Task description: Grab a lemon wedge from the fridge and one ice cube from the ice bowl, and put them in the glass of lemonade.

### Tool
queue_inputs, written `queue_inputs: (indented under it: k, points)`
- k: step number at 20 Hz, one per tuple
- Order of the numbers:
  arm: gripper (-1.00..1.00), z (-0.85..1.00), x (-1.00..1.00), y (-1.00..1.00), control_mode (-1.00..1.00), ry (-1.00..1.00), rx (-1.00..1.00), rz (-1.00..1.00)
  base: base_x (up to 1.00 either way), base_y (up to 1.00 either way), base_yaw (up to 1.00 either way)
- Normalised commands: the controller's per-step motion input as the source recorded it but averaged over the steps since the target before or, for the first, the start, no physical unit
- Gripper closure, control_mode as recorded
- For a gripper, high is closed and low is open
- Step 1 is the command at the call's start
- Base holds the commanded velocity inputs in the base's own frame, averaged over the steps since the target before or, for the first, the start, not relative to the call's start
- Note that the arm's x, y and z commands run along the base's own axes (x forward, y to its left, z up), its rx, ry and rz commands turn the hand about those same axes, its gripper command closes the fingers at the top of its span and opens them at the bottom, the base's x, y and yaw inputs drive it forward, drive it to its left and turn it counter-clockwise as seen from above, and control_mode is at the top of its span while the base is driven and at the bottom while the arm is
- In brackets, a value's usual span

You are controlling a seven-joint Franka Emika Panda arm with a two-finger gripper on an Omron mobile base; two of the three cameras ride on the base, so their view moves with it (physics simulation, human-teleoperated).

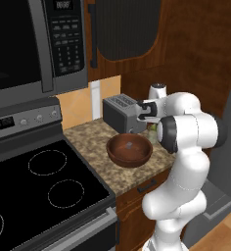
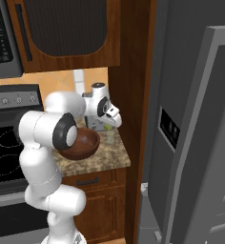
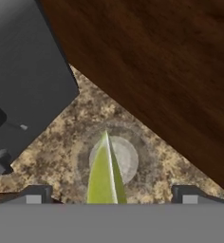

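In the left base view the arm folds over the right end of the granite table, its wrist reaching to the right side of the toaster. The ice bowl sits just in front of the toaster, with a pale cube visible in its hollow. The glass is partly hidden behind the arm's elbow here, likely because it stands in the tight corner beside the toaster.

In the right base view the fridge stands well to the right of the toaster's corner, beyond the wood panel, one door swung out. The hand points down at the glass of lemonade, which stands on the table just right of the ice bowl.

In the hand view the fingertips stand wide apart, far wider than the lemon wedge between them, so the wedge appears released rather than gripped. It hangs point-up directly over the glass, right of the toaster's dark side, apparently so it falls straight in. The ice cube seems not yet fetched.
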Motion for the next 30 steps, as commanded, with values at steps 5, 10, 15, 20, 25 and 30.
queue_inputs:
  k: [5, 10, 15, 20, 25, 30]
  points:
    - [-1.00, 0.20, -0.39, 0.02, -1.00, -0.04, 0.04, 0.00, 0.00, 0.00, 0.00]
    - [-1.00, 0.43, -0.37, 0.00, -1.00, 0.00, 0.00, 0.00, 0.00, 0.00, 0.00]
    - [-1.00, 0.25, -0.60, 0.09, -1.00, 0.02, 0.00, 0.00, 0.00, 0.00, 0.00]
    - [-1.00, 0.12, -0.64, 0.30, -1.00, 0.07, 0.00, 0.04, 0.00, 0.00, 0.00]
    - [-1.00, 0.14, -0.66, 0.43, -1.00, 0.05, 0.00, 0.05, 0.00, 0.00, 0.00]
    - [-1.00, 0.03, -0.65, 0.26, -1.00, 0.00, 0.00, 0.06, 0.00, 0.00, 0.00]
